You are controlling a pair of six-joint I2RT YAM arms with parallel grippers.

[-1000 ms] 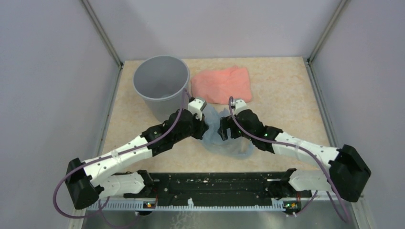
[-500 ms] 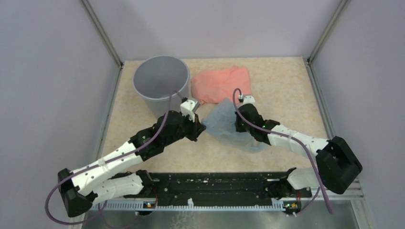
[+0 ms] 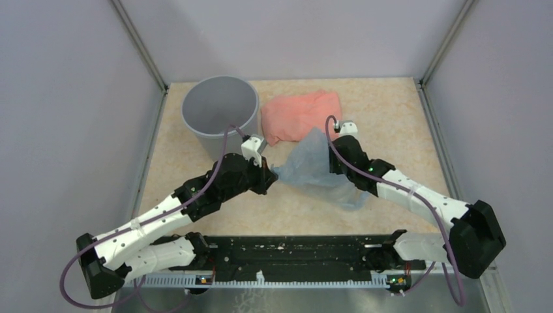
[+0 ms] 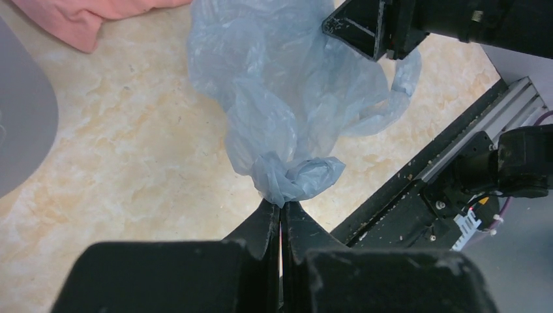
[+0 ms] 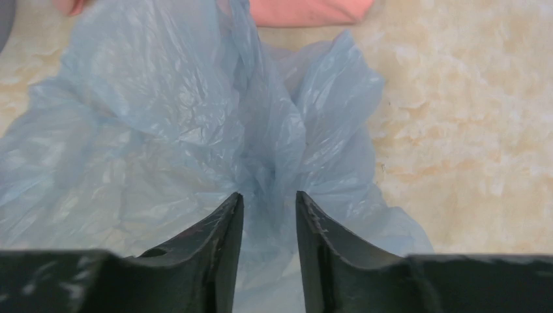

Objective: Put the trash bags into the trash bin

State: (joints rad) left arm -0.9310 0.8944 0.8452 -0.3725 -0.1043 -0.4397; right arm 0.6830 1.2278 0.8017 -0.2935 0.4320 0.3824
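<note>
The pale-blue trash bag [image 3: 313, 166] lies crumpled on the table between the arms, pulled out sideways. My left gripper [image 4: 282, 203] is shut on the bag's bunched left end [image 4: 297, 179]; from above it [image 3: 267, 171] sits just in front of the grey trash bin [image 3: 215, 145]. My right gripper [image 5: 269, 195] hovers over the bag's right part, its jaws a little apart. Gathered folds of the bag [image 5: 195, 98] run into the gap between its fingers. From above, the bag rises toward that gripper [image 3: 330, 155]. The bin stands upright at the back left.
A salmon-pink folded cloth [image 3: 303, 114] lies behind the bag, right of the bin. The black rail [image 3: 293, 254] runs along the near edge. Grey walls enclose the table on the left, back and right.
The right arm has swung back and right toward the pink cloth, spreading the bag out. The left gripper drew slightly left and up with the bag's end. The right jaws closed, then parted slightly.
</note>
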